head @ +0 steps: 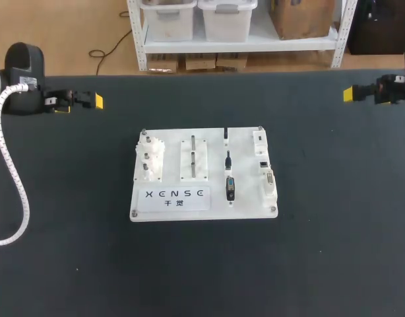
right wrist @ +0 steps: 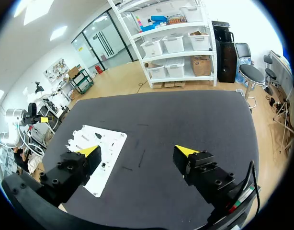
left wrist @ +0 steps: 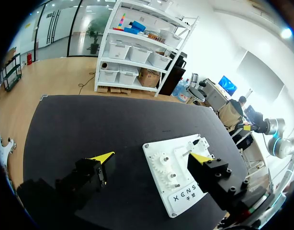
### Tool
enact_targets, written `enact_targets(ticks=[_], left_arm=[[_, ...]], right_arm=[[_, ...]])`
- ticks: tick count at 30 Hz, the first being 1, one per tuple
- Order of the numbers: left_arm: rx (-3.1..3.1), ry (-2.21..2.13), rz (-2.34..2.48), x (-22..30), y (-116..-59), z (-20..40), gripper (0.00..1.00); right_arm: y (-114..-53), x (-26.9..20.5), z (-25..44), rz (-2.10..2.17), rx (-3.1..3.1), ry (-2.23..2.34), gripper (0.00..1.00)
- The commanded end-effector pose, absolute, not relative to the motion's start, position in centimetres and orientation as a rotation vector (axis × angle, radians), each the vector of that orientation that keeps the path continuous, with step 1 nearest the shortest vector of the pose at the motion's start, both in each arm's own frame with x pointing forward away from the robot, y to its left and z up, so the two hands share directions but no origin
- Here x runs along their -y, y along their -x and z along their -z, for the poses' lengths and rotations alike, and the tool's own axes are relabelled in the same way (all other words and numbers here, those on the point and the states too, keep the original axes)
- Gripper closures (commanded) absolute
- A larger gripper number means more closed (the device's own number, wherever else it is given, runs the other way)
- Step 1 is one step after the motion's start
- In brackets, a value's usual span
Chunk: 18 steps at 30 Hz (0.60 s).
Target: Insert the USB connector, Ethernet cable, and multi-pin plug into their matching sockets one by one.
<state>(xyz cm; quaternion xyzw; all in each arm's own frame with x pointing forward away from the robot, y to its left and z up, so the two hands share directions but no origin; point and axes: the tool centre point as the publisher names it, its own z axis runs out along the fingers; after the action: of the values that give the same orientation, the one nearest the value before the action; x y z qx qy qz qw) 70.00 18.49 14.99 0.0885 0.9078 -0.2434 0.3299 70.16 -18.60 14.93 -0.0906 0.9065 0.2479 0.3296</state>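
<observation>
A white practice board (head: 169,206) lies mid-table. In its middle column sit three black plugs: a USB connector (head: 226,135) at the back, a small cable plug (head: 228,160), and a wider multi-pin plug (head: 231,188) at the front. Their white sockets (head: 265,165) line the board's right edge. My left gripper (head: 80,104) hovers open at the table's back left, far from the board, holding nothing. My right gripper (head: 351,94) is at the back right, open and empty. The left wrist view has the board (left wrist: 185,196) ahead of the open left gripper (left wrist: 151,157). The right wrist view has the board (right wrist: 111,153) beside the open right gripper (right wrist: 137,151).
White gears (head: 150,158) and a slotted white block (head: 194,157) stand on the board's left half. A white corrugated hose (head: 11,178) from my left arm trails along the table's left side. Black tabletop surrounds the board on all sides.
</observation>
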Motion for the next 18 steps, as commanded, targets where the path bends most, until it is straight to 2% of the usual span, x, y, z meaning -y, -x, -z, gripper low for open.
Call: enact_targets(ticks=[1,13,18], left_arm=[[-2.374,-0.231,0.637,-18.5,-70.0,-15.0,0.00],[-2.374,-0.231,0.637,-18.5,-70.0,-15.0,0.00],[-2.374,-0.231,0.637,-18.5,-70.0,-15.0,0.00]], right_arm=[[-70.1,18.6,-14.9,-0.645,-2.372,0.236,0.00],[-70.1,18.6,-14.9,-0.645,-2.372,0.236,0.00],[-71.6,16.1,-15.9,-0.472,-2.458,0.238,0.00]])
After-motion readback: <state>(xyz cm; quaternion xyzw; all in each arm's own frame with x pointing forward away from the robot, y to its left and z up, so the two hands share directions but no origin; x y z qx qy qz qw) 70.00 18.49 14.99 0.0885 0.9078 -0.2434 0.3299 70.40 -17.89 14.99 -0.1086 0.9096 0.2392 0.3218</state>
